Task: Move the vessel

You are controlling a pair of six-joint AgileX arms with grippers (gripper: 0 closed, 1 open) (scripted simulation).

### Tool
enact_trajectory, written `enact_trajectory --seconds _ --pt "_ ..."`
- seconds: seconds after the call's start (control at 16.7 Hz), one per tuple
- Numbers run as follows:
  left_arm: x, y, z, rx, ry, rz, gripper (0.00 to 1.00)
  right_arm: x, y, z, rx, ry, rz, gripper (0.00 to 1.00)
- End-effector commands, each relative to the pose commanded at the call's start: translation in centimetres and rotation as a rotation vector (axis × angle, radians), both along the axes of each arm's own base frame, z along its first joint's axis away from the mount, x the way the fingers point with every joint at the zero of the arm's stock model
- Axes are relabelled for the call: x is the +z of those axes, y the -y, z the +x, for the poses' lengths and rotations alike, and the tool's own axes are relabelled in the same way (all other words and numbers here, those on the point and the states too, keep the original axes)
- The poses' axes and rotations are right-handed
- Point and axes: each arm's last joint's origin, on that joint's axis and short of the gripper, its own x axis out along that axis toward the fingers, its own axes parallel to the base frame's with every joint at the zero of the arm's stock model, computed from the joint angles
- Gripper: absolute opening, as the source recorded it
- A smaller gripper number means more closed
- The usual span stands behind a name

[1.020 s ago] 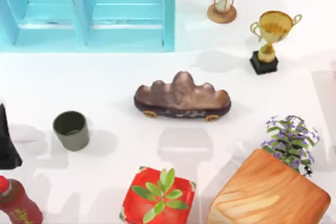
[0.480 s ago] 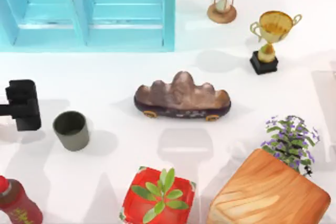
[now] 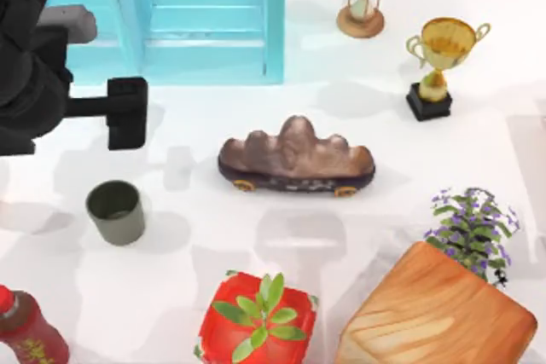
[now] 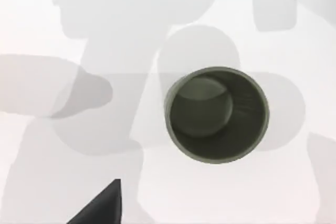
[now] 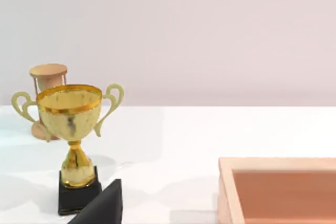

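Left gripper [image 3: 126, 113] hovers above tabletop [image 3: 179, 253], holding nothing; finger spread cannot be told. Vessel [image 3: 115, 211] upright on tabletop, below fingers, nearer front edge, apart, untouched. Left wrist view: vessel [image 4: 216, 114] from above, dark inside.

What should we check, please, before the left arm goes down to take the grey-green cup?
1. Cup upright, mouth up: ok.
2. Cup inside free of contents, seen in the left wrist view: ok.
3. Room around the cup: ok; the rock ornament, red plant pot and red bottle all stand apart from it.
4. Left pincer lined up over the cup: not ok; in the top view it sits toward the blue cabinet, off the cup.
5. Left pincer open enough for the cup: cannot tell.
6. Right arm out of the way: cannot tell; its wrist view faces the gold trophy.
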Motion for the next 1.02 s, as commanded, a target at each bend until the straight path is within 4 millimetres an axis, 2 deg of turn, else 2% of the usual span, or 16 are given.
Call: enact_trajectory --seconds 0.24,0.42,0.9,1.02 --pt "-1.5 2.8 3.7 -0.003 -0.201 0.057 1.0 0.0 0.0 0.0 0.0 0.0 0.0 1.0" --pt "-2.7 4.2 5.3 -0.004 -0.292 0.09 1.0 0.0 0.0 0.0 0.0 0.0 0.0 1.0" --pt "-3.1 4.5 5.8 0.0 -0.32 0.1 1.0 0.0 0.0 0.0 0.0 0.0 0.0 1.0" --pt "-4.2 4.6 5.9 -0.003 -0.325 0.103 1.0 0.0 0.0 0.0 0.0 0.0 0.0 1.0"
